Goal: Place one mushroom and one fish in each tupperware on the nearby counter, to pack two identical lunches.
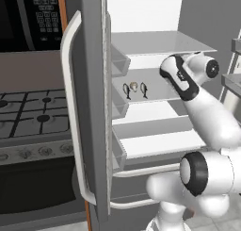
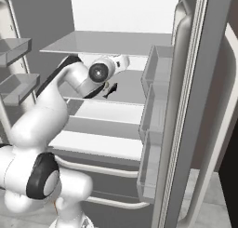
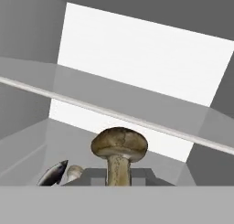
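Observation:
A brown mushroom [image 3: 119, 145] stands upright right in front of the hand camera, and my gripper [image 3: 119, 181] is shut on its stem inside the open fridge. On the middle shelf [image 1: 155, 91] lie two dark fish [image 1: 127, 90] [image 1: 144, 89] with a pale mushroom [image 1: 133, 86] between them. Low on the left of the hand view I see one fish [image 3: 52, 174] and that pale mushroom [image 3: 73, 172]. The right base view catches one fish [image 2: 110, 89] just below my hand. The tupperware and the counter are out of view.
The fridge's left door [image 1: 89, 107] with its long handle [image 1: 70, 107] stands open beside a black gas stovetop [image 1: 33, 112]. The right door carries bins [image 2: 155, 106]. A glass shelf edge [image 3: 114, 112] crosses above the held mushroom.

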Motion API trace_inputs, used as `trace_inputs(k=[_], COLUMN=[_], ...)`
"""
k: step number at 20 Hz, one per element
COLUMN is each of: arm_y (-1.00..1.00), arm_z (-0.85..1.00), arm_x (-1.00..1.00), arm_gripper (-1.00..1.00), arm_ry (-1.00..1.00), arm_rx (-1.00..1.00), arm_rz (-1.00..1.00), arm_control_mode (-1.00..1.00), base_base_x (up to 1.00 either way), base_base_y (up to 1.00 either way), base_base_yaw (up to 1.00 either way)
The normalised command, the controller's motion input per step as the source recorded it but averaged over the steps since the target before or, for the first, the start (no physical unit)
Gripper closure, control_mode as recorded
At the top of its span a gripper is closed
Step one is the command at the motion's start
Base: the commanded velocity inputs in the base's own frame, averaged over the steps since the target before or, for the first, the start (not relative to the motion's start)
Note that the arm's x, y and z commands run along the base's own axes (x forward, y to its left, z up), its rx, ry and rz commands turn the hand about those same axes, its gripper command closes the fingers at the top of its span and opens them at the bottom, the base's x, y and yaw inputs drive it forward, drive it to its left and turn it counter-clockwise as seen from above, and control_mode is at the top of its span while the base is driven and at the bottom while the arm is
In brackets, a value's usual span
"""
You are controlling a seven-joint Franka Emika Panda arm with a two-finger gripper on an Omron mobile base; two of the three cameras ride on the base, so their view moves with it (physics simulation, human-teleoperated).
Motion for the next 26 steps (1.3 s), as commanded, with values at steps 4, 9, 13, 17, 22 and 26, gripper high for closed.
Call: trace_inputs(k=[4, 9, 13, 17, 22, 26], arm_y=[0.0, 0.0, 0.0, 0.0, 0.0, 0.0], arm_z=[0.44, 0.14, 0.0, 0.0, 0.0, 0.0], arm_x=[-0.99, -0.77, -0.17, 0.0, 0.0, 0.0], arm_gripper=[1.0, 1.0, 1.0, 1.0, 1.0, 1.0], arm_ry=[0.31, 0.35, 0.04, 0.0, 0.0, 0.0], arm_rx=[-0.05, -0.1, -0.03, 0.0, 0.0, 0.0], arm_rz=[0.0, 0.0, 0.0, 0.0, 0.0, 0.0], arm_control_mode=[-1.0, -1.0, 1.0, 1.0, 1.0, 1.0], base_base_x=[0.0, 0.0, -0.72, -1.0, -1.0, -0.99], base_base_y=[0.0, 0.0, 0.0, 0.0, 0.02, 0.6], base_base_yaw=[0.0, 0.0, 0.0, 0.0, 0.0, 0.0])
